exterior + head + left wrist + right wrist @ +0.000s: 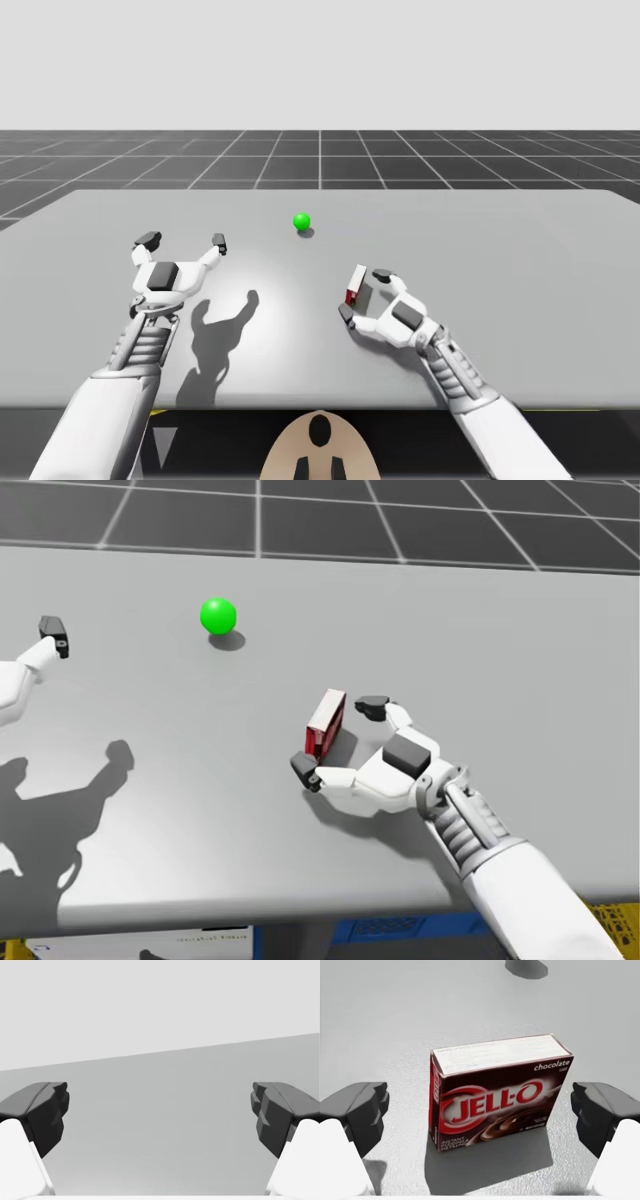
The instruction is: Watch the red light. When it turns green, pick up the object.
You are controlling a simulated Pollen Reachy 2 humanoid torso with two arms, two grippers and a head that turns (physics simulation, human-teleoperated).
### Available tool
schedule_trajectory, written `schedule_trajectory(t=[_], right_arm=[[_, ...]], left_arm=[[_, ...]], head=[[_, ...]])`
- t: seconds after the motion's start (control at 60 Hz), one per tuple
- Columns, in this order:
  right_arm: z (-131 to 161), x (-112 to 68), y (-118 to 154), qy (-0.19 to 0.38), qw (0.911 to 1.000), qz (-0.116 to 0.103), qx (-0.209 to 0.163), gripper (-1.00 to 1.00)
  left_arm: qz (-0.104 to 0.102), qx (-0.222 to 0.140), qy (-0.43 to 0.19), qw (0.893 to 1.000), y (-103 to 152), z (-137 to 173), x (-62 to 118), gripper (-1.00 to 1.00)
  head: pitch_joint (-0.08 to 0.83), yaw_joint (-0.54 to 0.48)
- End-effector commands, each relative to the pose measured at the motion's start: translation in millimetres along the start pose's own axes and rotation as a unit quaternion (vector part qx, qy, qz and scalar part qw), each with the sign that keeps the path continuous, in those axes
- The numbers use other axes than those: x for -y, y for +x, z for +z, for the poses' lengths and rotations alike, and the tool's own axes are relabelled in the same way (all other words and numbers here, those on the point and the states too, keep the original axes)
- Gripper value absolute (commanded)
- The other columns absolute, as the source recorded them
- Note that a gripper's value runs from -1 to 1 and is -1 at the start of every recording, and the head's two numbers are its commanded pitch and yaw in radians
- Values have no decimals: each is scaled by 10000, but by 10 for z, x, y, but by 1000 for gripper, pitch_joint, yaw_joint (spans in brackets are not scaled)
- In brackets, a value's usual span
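I'm working in a bare simulated test space: a plain grey table [520,230], dark gridded floor [320,155] at twelve o'clock, blank pale backdrop [320,60] beyond.

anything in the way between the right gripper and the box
Nothing visible. The dark red box stands upright on the table just ahead of my right gripper's open fingers, with a bare gap on each side. The green light sits further off, beyond the box.

The box [325,723] stands just ahead of my right gripper [338,738], light [217,615] beyond.
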Motion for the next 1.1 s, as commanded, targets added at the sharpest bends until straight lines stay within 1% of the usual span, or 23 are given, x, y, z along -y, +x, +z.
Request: schedule_trajectory(t=[0.017, 0.05, 0.117, 0.167, 0.2, 0.233, 0.317, 0.4, 0.433, 0.517, 0.533, 0.55, 0.567, 0.583, 0.6, 0.617, 0.633, 0.65, 0.767, 0.867, 0.917, 1.083, 1.1], right_arm=[[-188, 111, -151, 117, 9998, -32, -171, -1000], [-238, 140, -162, 187, 9996, -74, -174, -1000], [-320, 191, -178, 210, 9997, -50, -152, -1000], [-384, 235, -185, 174, 9997, -100, -170, -1000], [-419, 261, -195, 174, 9997, -30, -174, -1000], [-455, 278, -199, 178, 9997, -41, -184, -1000], [-547, 299, -197, 296, 9993, -22, -214, -1000], [-606, 298, -169, 401, 9990, -56, -175, -1000], [-618, 286, -160, 438, 9989, -114, -154, -1000], [-611, 246, -168, 511, 9986, 20, -98, -1000], [-607, 236, -170, 524, 9986, 65, -89, -1000], [-597, 225, -178, 487, 9987, 161, -26, -989], [-593, 223, -180, 437, 9988, 225, 19, -751], [-589, 222, -185, 385, 9989, 257, 72, -751], [-578, 214, -188, 395, 9989, 236, 96, 624], [-568, 210, -187, 394, 9990, 207, 95, 931], [-562, 207, -186, 379, 9991, 188, 93, 931], [-560, 208, -185, 381, 9990, 194, 102, 1000], [-522, 214, -198, 435, 9989, 169, 90, 1000], [-513, 214, -216, 462, 9988, 165, 80, 1000], [-516, 211, -222, 475, 9987, 151, 92, 1000], [-524, 199, -236, 499, 9986, 139, 104, 1000], [-524, 200, -237, 499, 9986, 140, 105, 1000]], left_arm=[[4, 0, 1, 10000, -2, -8, -4, -1000], [4, 2, 0, 10000, -2, -10, -5, -1000], [8, 7, -1, 10000, 1, -10, -8, -1000], [11, 8, -1, 10000, 2, -11, -10, -1000], [13, 8, -3, 10000, 3, -10, -10, -1000], [14, 8, -6, 10000, 3, -11, -10, -1000], [14, 12, -15, 10000, 4, -8, -8, -1000], [15, 12, -17, 10000, 3, -5, -6, -1000], [21, 11, -22, 10000, 4, -6, -7, -1000], [24, 13, -30, 10000, 5, -2, -5, -1000], [25, 13, -34, 10000, 6, -1, -3, -1000], [22, 15, -38, 10000, 6, 1, -2, -1000], [22, 16, -39, 10000, 6, 1, -1, -1000], [22, 17, -40, 10000, 7, 0, -1, -1000], [21, 20, -43, 10000, 7, 0, 1, -1000], [20, 20, -44, 10000, 7, 0, 1, -1000], [20, 21, -44, 10000, 8, 1, 2, -1000], [19, 22, -45, 10000, 8, 2, 3, -1000], [12, 16, -50, 10000, 6, 3, 10, -1000], [1, 10, -58, 10000, 4, 5, 19, -1000], [-5, 6, -59, 10000, 2, 5, 24, -1000], [-25, -5, -71, 10000, -3, 13, 39, -1000], [-26, -5, -71, 10000, -4, 13, 39, -1000]], head=[[633, -131], [634, -130], [635, -130], [636, -128], [637, -127], [637, -126], [640, -125], [640, -126], [639, -126], [639, -125], [639, -125], [639, -125], [639, -125], [639, -124], [639, -125], [638, -125], [637, -124], [636, -124], [624, -126], [592, -127], [551, -125], [349, -132], [340, -132]])
